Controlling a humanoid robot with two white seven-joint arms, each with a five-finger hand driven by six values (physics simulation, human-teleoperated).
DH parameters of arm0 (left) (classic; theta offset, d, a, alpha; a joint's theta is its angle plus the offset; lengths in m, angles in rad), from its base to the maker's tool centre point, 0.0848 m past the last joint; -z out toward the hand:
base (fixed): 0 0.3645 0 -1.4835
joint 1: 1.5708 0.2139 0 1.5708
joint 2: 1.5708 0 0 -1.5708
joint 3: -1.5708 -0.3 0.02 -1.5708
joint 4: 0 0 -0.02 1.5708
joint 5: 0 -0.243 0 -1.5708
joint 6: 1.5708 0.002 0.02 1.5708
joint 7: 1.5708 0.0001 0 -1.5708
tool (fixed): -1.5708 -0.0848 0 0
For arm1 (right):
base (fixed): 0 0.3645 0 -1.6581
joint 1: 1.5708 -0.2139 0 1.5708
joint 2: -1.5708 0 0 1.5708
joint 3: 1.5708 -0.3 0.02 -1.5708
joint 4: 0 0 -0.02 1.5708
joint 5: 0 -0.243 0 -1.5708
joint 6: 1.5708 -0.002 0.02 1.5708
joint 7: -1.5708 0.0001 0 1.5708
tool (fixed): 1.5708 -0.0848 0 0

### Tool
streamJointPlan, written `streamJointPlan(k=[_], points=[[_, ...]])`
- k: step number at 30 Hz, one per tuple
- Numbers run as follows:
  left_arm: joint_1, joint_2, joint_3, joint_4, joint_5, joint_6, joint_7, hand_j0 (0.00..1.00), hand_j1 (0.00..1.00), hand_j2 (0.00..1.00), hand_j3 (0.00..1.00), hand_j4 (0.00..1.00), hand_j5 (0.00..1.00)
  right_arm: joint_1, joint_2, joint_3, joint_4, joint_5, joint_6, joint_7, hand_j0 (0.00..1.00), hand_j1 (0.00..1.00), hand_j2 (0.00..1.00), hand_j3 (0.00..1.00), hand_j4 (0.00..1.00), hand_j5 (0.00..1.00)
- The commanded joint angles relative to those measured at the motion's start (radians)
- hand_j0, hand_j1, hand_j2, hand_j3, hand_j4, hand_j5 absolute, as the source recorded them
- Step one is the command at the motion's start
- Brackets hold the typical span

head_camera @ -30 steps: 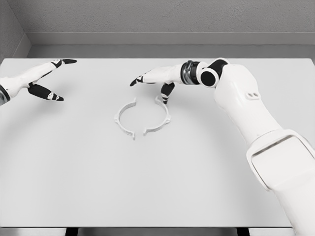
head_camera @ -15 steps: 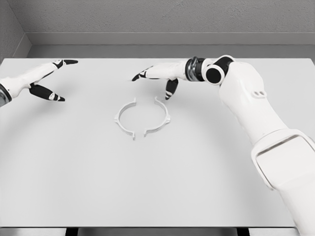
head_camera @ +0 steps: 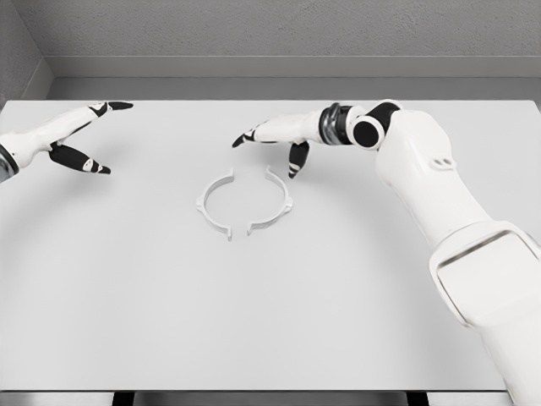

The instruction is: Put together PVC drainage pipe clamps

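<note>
On the white worktop [head_camera: 355, 296], near the middle and a bit toward the back, lie two white curved clamp pieces. The left clamp half [head_camera: 213, 203] and the right clamp half [head_camera: 275, 201] face each other, so together they make a ring shape. The ring is not closed: there is a small gap at the back and another small gap at the front. Each piece has little tabs sticking out at its ends. Both pieces lie flat, and no robot hand touches them.

The right robot hand [head_camera: 279, 139] comes in from the right on a big white arm. It is up above the worktop, just behind the right clamp half. Its fingers [head_camera: 246, 138] are spread out and point to the left, and its dark thumb [head_camera: 297, 159] points down toward the ring. It is loose and holds nothing.

The left robot hand [head_camera: 68, 135] shows at the far left edge, well apart from the clamp pieces. Its fingers are spread too, with two dark fingertips pointing to the right, one farther back and the other farther front. It holds nothing

Behind the worktop stands a gray wall [head_camera: 270, 30]
</note>
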Motion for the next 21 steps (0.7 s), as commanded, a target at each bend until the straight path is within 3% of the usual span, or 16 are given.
streamJointPlan(k=[1,21], points=[[0.002,0.002,0.001,0.0,0.008,0.002,0.0,1.0,1.0,1.0,1.0,1.0,1.0,0.0,0.009,0.006,0.0,-0.006,0.003,0.0,1.0,1.0,1.0,1.0,1.0,1.0],[0.0,0.002,0.001,0.0,0.008,0.002,0.0,1.0,1.0,1.0,1.0,1.0,1.0,-0.008,0.016,0.049,-0.008,-0.018,0.003,0.0,1.0,1.0,1.0,1.0,1.0,1.0]])
